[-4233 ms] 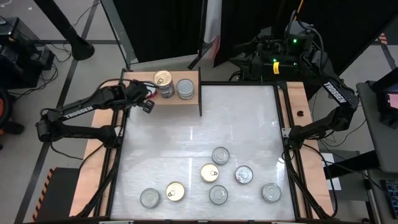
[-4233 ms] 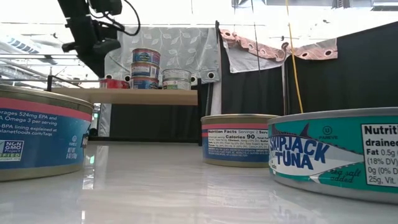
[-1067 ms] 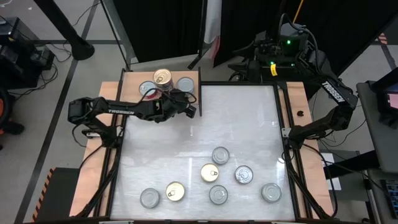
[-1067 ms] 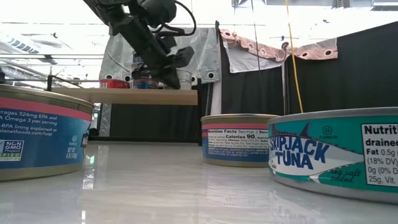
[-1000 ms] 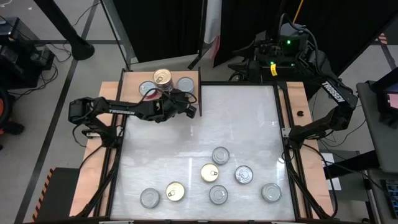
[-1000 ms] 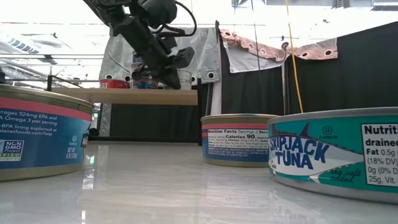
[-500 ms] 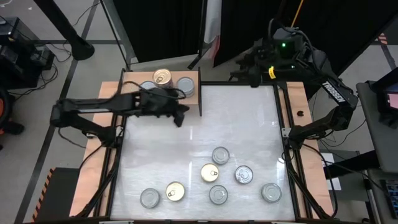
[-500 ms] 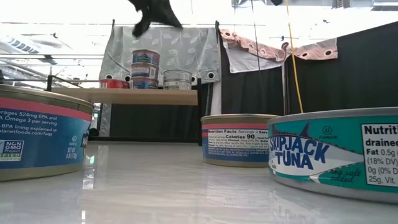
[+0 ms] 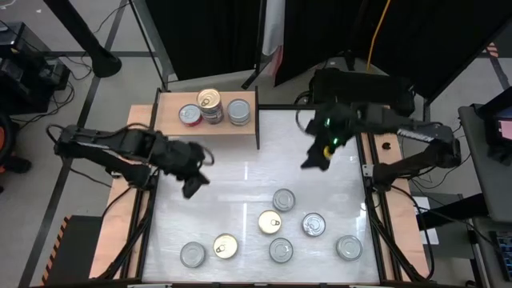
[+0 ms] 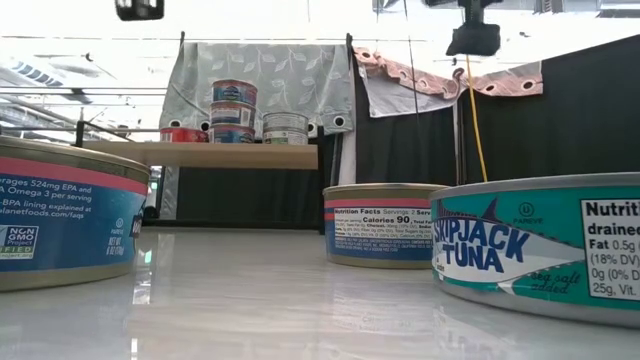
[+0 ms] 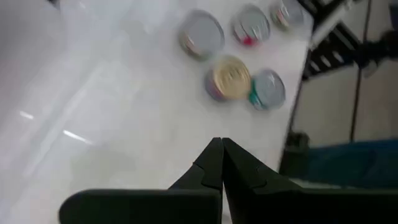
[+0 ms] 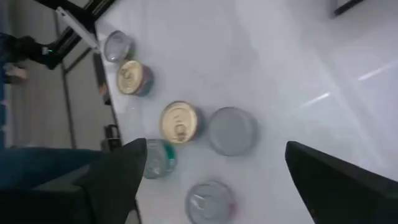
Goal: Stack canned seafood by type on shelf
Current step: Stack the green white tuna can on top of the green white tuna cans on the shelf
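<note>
Left arm off the shelf, right arm coming in

Left claw [image 9: 190,189], pressed together and empty, has left the shelf [image 9: 168,118]; right claw [image 9: 312,160], spread apart, nears the loose cans [image 9: 283,200].

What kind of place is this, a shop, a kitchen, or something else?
Most likely a robotics lab or test workspace, not a shop. The white table sits in a frame with dark curtains behind it, cables run across the floor, and the only shelf is a small wooden mock-up holding a few tins.

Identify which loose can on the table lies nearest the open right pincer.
The silver-lidded can farthest from the table's front edge, at the back of the loose group. It lies just below the right pincer in the high view; the other six lie farther forward.
</note>
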Action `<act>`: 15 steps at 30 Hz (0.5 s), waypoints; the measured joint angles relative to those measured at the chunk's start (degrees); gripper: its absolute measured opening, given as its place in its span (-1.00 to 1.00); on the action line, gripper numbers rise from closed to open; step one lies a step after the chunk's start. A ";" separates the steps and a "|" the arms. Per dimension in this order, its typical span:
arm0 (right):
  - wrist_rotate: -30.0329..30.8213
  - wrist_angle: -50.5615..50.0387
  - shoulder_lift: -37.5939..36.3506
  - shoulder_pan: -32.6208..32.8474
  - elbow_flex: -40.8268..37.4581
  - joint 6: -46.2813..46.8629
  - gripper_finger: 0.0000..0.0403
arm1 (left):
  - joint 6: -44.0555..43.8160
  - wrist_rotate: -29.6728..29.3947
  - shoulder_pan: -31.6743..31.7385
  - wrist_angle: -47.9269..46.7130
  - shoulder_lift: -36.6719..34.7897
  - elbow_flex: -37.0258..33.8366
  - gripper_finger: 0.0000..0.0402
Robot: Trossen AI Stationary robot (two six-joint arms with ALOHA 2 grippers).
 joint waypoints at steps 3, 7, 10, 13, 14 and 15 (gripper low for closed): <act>1.76 9.14 -1.92 6.11 -7.55 8.06 0.72 | -4.76 -0.18 -7.10 -0.34 0.11 0.00 -0.98; 7.13 17.69 -2.40 13.66 -15.16 16.28 0.35 | -11.49 -5.79 -17.12 -0.43 1.22 0.00 -0.98; 11.77 22.31 -1.35 18.67 -20.58 20.85 -0.03 | -16.88 -12.71 -23.97 -0.39 2.37 0.00 -0.98; 13.69 27.65 0.40 22.27 -26.15 24.25 -0.50 | -20.40 -17.97 -29.13 -0.37 3.91 0.00 -0.98; 13.67 29.68 1.19 22.98 -27.77 25.53 -0.66 | -21.39 -19.19 -30.34 -0.31 4.42 0.00 -0.98; 13.57 31.69 2.02 23.47 -29.26 26.80 -0.81 | -21.82 -19.96 -31.33 -0.27 4.94 0.00 -0.98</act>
